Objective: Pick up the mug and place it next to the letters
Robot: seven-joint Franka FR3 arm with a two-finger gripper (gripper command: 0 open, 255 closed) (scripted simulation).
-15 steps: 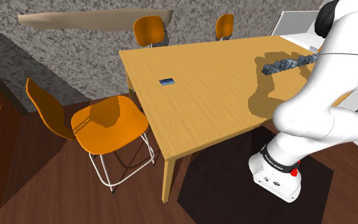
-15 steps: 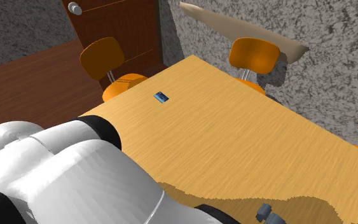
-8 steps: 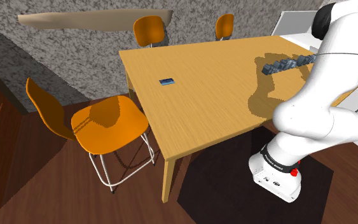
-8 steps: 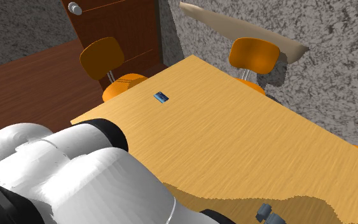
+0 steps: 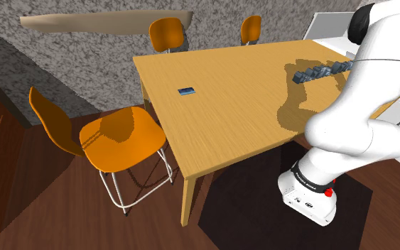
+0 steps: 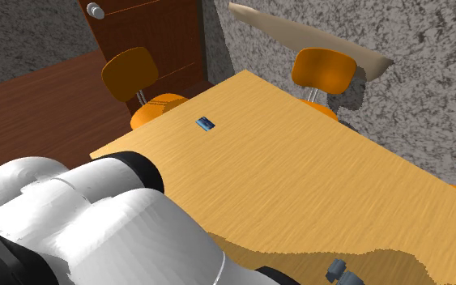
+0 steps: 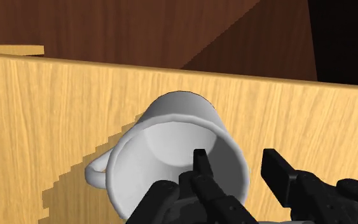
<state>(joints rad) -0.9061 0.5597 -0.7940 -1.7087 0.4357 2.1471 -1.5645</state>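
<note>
Mug (image 7: 171,143), white and upright, stands on the wooden table (image 7: 37,108) near the table's edge on the robot base's side. The end effector (image 7: 236,159) is open, its two black fingers apart and straddling the mug's wall: one inside the mug, one just outside. The mug's handle sticks out on the opposite side.

3 orange chairs (image 5: 123,138). 1 wooden table (image 5: 234,121). 1 white mug (image 7: 177,113). 1 row of grey-blue letters (image 5: 322,71), single letters uncountable. 1 small flat blue object (image 5: 186,91). 1 white arm (image 5: 354,106). 1 dark rug (image 5: 248,206). 1 brown door (image 6: 149,28), 1 knob (image 6: 95,10). 1 beige wall shelf (image 5: 99,23).
</note>
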